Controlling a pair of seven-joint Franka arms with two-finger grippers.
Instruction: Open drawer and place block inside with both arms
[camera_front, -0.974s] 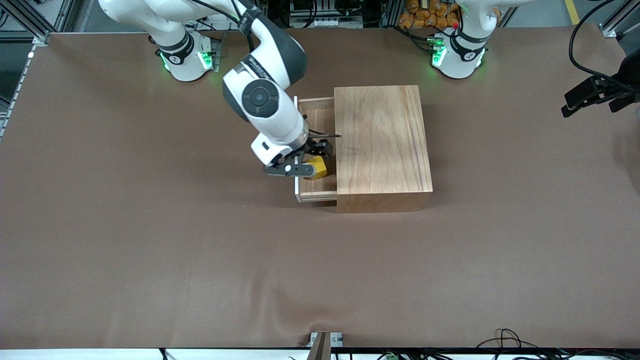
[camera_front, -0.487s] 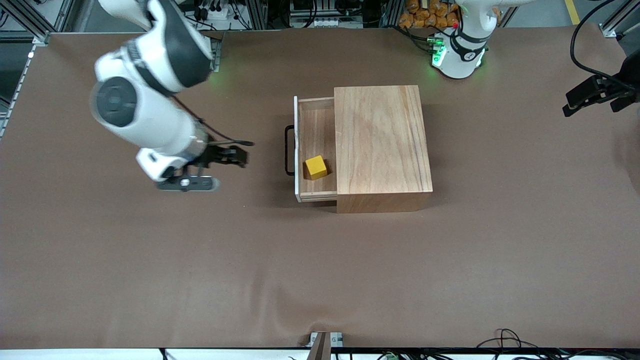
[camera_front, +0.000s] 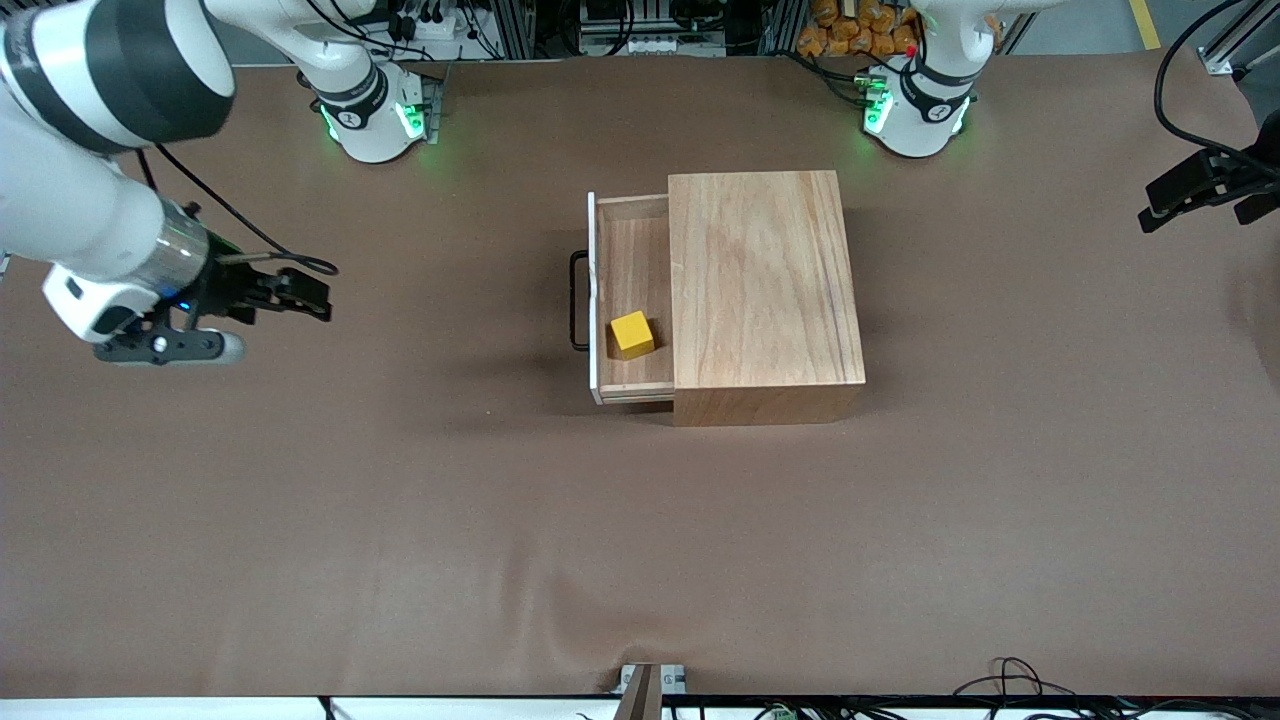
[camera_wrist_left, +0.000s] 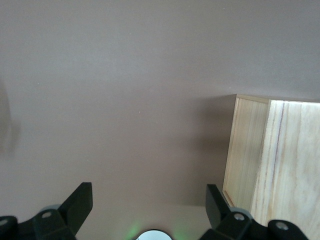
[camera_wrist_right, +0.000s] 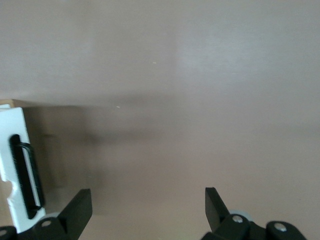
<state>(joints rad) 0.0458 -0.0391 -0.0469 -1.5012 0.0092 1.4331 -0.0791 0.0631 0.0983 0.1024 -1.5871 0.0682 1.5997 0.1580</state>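
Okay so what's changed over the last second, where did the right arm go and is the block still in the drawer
The right tool has let go of the block and swung away from the drawer toward the right arm's end of the table, where it now hangs open over bare table. The block stays in the open drawer. The wooden box has not moved. The left tool waits open at the left arm's end, barely shifted.

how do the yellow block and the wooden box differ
The block is bright yellow; the wooden box is pale natural wood. The block is a small cube; the box is far larger and flatter. The block lies inside the open drawer; the box rests on the table. Both have squared edges.
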